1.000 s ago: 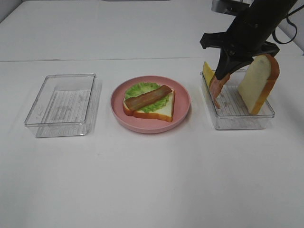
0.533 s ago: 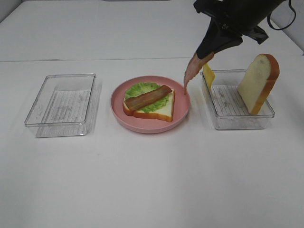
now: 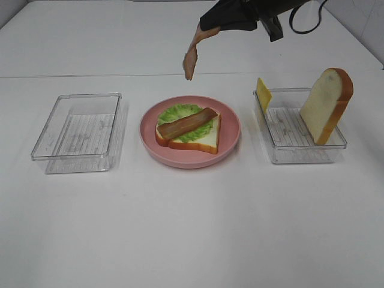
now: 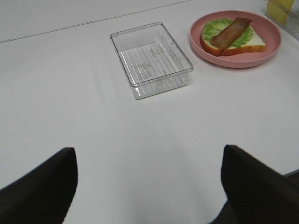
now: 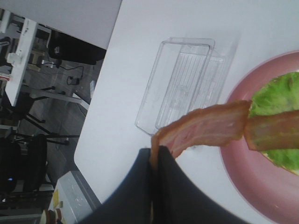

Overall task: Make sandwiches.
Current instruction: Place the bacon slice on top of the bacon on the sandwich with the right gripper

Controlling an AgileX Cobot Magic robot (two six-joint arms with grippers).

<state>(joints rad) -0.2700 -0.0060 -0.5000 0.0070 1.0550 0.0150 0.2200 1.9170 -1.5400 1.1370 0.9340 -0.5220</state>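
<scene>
Blk arm [image 3: 258,12], blk hand [image 3: 204,25]

You see a big white table [image 3: 180,228] with a thin line [image 3: 90,75] across its far side. Past its edge stand dark chairs [image 5: 21,158] on a grey floor [image 5: 49,79].

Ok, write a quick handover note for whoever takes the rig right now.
Left gripper: open, holding nothing.
Right gripper: shut on the second bacon strip, aloft near the pink plate.
Done: bottom bread slice, lettuce, bacon strip stacked on the plate.
To do: lay the second bacon strip, then cheese square and second bread slice, both in the right tray.
</scene>
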